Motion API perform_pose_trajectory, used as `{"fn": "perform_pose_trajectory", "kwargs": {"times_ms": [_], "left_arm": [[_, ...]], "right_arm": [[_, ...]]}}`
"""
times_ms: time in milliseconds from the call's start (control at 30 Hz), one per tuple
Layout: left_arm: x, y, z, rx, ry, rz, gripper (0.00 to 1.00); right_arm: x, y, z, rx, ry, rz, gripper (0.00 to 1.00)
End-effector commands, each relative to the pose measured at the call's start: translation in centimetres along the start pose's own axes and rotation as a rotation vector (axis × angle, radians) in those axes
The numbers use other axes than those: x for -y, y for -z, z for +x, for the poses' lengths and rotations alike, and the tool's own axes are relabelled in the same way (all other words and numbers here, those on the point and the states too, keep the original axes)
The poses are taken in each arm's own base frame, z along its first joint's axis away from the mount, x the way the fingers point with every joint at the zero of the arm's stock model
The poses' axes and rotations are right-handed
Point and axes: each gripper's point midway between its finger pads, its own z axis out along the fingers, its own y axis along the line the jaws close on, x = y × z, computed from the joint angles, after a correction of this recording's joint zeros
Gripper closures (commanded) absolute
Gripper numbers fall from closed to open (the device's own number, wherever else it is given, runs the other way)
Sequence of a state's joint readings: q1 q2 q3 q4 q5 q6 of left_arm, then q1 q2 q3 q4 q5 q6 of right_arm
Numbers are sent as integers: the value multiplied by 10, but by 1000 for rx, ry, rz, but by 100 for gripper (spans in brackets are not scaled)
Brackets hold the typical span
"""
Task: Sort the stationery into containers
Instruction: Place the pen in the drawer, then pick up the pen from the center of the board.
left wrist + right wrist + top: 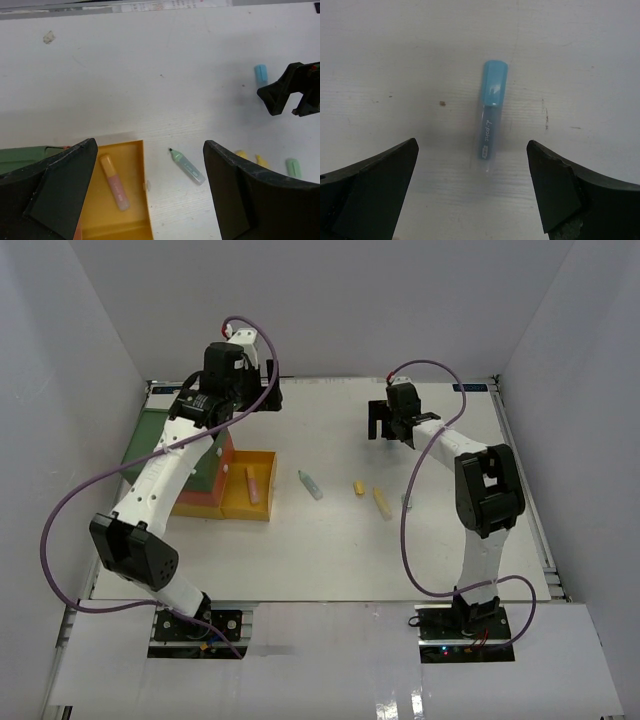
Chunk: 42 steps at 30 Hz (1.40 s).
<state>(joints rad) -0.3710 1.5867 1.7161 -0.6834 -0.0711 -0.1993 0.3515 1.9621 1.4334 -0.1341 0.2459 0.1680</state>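
In the overhead view, a dark green plastic bin (148,435) sits over a red plastic bin (205,502) at the left. An open yellow plastic bin (262,510) juts out to their right, with a slim pink-and-orange highlighter (254,485) lying inside it. On the white table (300,560), right of the bins, lie a pale teal pen (311,485), a short yellow cap-like piece (358,487) and a yellow highlighter (382,503). The left gripper (262,395) hangs above the far side of the bins. The right gripper (388,425) hangs right of centre, toward the far edge.

From the left wrist, the left gripper (150,145) is spread wide and holds nothing. The pink-and-orange highlighter (115,182) rests loose on the yellow plastic bin's floor (137,220), so that item looks sorted. The pale teal pen (187,167) lies just right of the bin and looks like this arm's nearest candidate.

From the right wrist, the right gripper (472,145) is also wide apart and empty. It is centred over a light blue highlighter with a clear barrel (490,115), which lies flat on the table and touches neither finger. This looks like the approach before a pick. The barrel runs lengthwise between the jaws, so the next move calls for a straight descent and a close across its narrow width. Then comes a carry leftward to the bins.
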Motion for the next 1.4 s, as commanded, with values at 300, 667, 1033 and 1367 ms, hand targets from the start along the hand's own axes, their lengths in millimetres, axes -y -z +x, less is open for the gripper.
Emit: {"fn": "perform_pose_trajectory", "kwargs": {"times_ms": [300,667,1033,1367], "left_arm": [[-102,68,-14,221,146,-268,2],[-89,78,21,182,168,-181,2],[-75,90,42,163,181,-102,2],[-65,101,44,151,214,-59,2]], "right_arm": [[6,-49,14,-60,-5,22,20],[-1,-41,40,-112,6,-41,64],[-83,65,-6,50,-64,-245,84],[-256,156,-6,115,-245,-578,74]]}}
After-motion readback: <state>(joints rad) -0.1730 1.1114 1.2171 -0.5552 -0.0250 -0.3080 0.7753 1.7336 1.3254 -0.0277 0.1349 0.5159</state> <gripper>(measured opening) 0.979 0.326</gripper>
